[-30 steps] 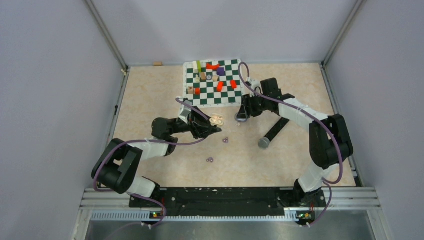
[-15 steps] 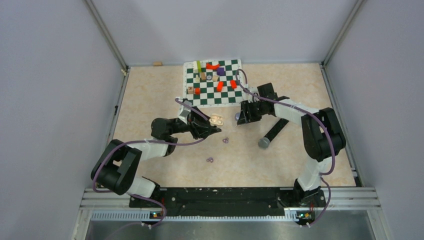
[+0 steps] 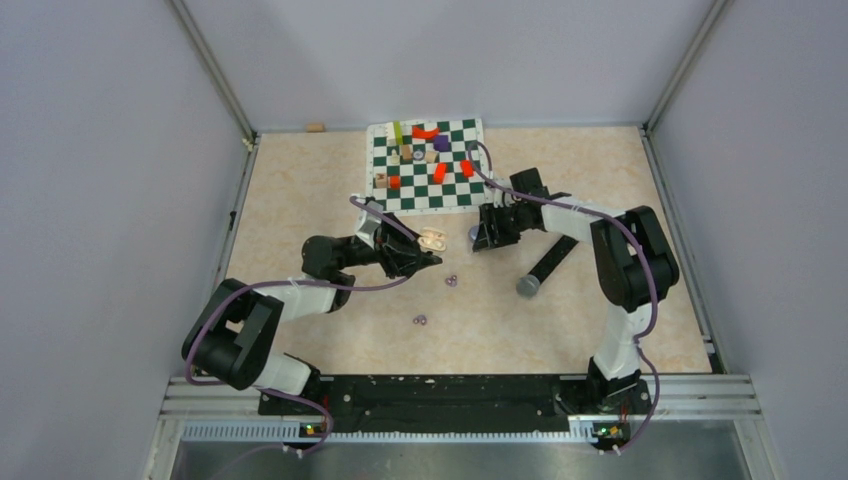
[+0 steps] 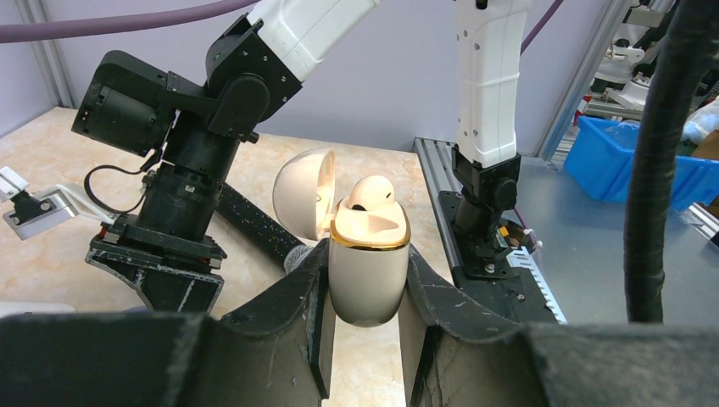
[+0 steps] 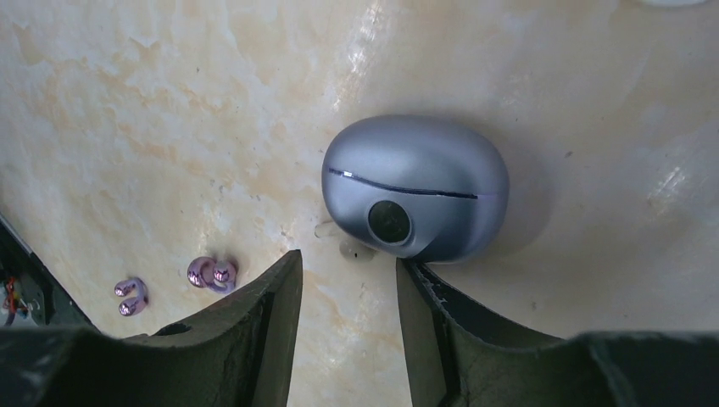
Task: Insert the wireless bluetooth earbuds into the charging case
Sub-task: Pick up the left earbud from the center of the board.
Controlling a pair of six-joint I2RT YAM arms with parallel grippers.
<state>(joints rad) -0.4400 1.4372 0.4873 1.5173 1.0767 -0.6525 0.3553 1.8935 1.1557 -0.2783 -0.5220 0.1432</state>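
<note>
My left gripper (image 3: 424, 256) is shut on a cream charging case (image 4: 367, 271) with a gold rim. It holds the case upright above the table, lid open, with a cream earbud (image 4: 371, 192) sitting in it. Two purple earbuds lie on the table, one (image 3: 451, 281) just right of the left gripper and one (image 3: 420, 320) nearer the bases. Both show in the right wrist view (image 5: 212, 273) (image 5: 130, 294). My right gripper (image 5: 348, 259) is open and empty, its fingertips just short of a closed grey-lilac case (image 5: 415, 186) on the table (image 3: 474, 232).
A black microphone (image 3: 545, 265) lies right of the grey case. A green-and-white chessboard (image 3: 455, 190) with several small coloured blocks lies at the back. A small clear bit (image 5: 354, 247) lies by the grey case. Walls close in the table's left, right and back.
The right arm has folded in and its gripper has come down towards the grey case. The left arm and the cream case have not moved.
</note>
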